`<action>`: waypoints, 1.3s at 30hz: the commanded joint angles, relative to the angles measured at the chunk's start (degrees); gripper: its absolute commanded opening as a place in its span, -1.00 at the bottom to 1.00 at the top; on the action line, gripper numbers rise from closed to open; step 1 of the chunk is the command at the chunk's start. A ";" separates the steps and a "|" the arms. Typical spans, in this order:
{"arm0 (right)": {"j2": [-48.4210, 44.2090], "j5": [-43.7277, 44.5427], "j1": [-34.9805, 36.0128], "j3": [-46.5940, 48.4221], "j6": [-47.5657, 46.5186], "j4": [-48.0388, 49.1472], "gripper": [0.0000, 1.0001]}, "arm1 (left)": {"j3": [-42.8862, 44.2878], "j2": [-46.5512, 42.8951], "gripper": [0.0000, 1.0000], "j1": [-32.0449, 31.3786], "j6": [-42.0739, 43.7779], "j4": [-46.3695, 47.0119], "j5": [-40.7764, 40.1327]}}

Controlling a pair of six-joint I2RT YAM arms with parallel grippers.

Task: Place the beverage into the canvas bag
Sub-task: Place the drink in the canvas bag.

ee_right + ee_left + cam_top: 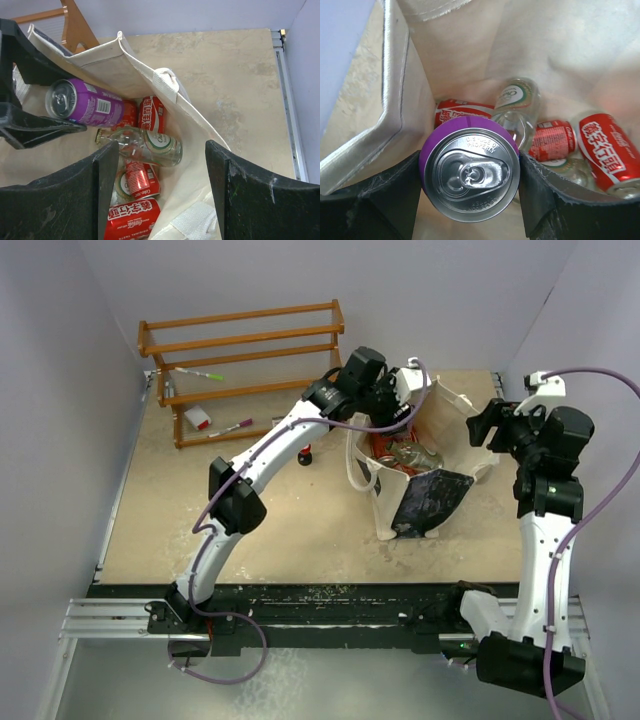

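Observation:
The beverage, a purple can point(470, 172) with a silver top, is pinched between the black fingers of my left gripper point(470, 165), which is shut on it. The can hangs inside the mouth of the cream canvas bag point(400, 115), just above the drinks lying at its bottom. In the right wrist view the purple can point(85, 105) shows sideways at the upper left, within the canvas bag point(150, 70). My right gripper point(159, 165) stands open over the bag's right side, holding nothing. From above, the left gripper point(395, 405) reaches into the canvas bag point(385, 510); the right gripper point(482, 425) is by its right rim.
Red cola cans point(607, 150) and a clear glass bottle point(517, 107) lie in the bag. A wooden rack point(240, 350) with markers stands at the back left, with a white and red item point(197, 418) under it. A small dark object point(305, 455) sits left of the bag.

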 commanded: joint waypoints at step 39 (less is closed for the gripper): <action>-3.11 -1.11 -2.67 -3.51 1.27 2.44 0.43 | -3.96 -1.10 -1.00 -2.79 2.61 -5.74 7.42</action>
